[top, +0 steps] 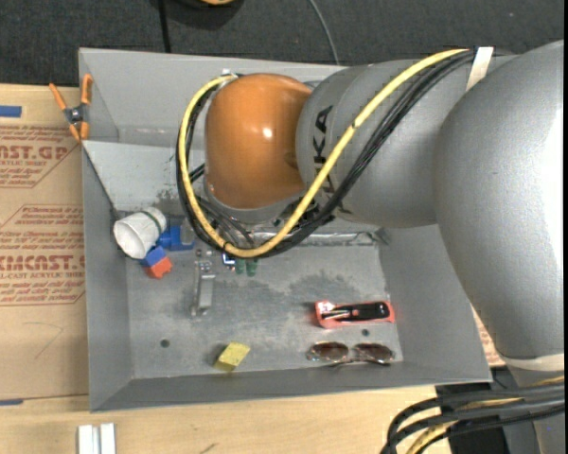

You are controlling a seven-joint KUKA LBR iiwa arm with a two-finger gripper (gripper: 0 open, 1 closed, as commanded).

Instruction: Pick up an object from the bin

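Over a grey bin (104, 348), a big silver arm (435, 130) with an orange cover (256, 140) reaches in from the right, hiding the bin's upper middle. Its end effector (204, 291) is hidden under the arm, with small things on the floor beside it; released or clenched, I cannot tell. Sunglasses (352, 353) and a red-and-black tool (353, 312) lie front right. A white cup (137, 233), blue block (175, 237) and orange block (158, 266) sit near its left, a yellow block (232, 355) in front.

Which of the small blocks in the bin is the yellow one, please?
The yellow block alone by the front wall, left of the sunglasses; the blue block and orange block sit beside the white cup.
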